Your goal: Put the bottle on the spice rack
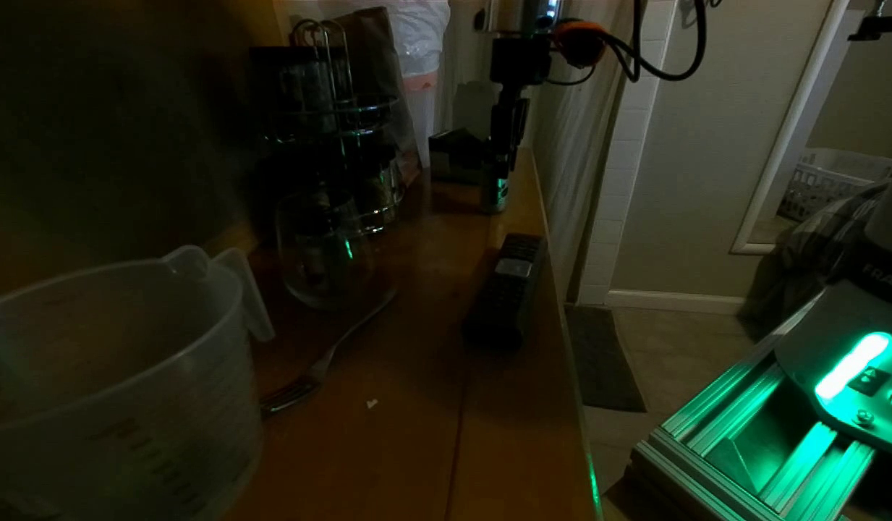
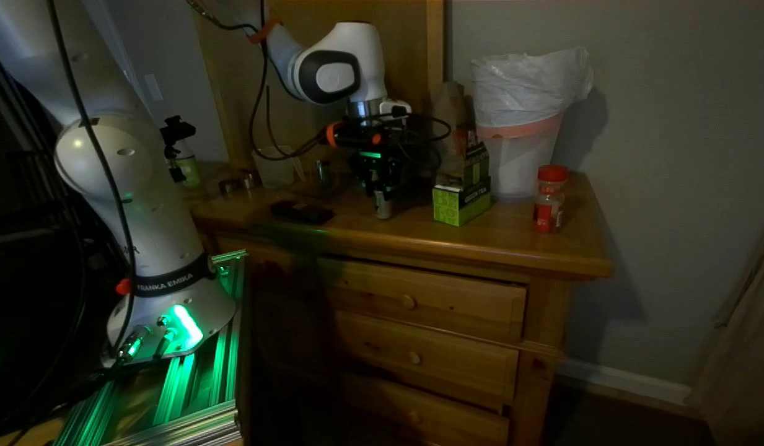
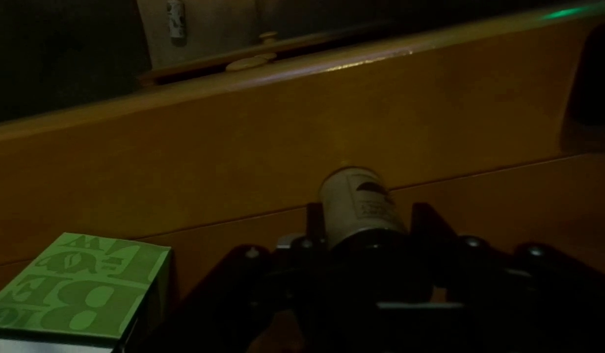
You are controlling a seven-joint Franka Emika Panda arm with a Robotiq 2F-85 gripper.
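Inside the gripper [image 3: 368, 219], upright bottle [image 3: 349, 208] between the fingers [image 3: 425, 228], clamped or loose unclear

One spice rack [image 1: 342, 132], one fork [image 1: 330, 356], one jug [image 1: 192, 412], one tumbler [image 1: 326, 253]

All three views are dim. Beside the worktop [image 1: 424, 449], a green lamp [image 1: 851, 365] glares nearly white and tints the metal rails [image 2: 174, 390]. Soft shadows mark the wall [image 2: 679, 186] beside the worktop. In the wrist view, pale glare streaks the worktop's edge, and the jaws over the worktop are almost black.
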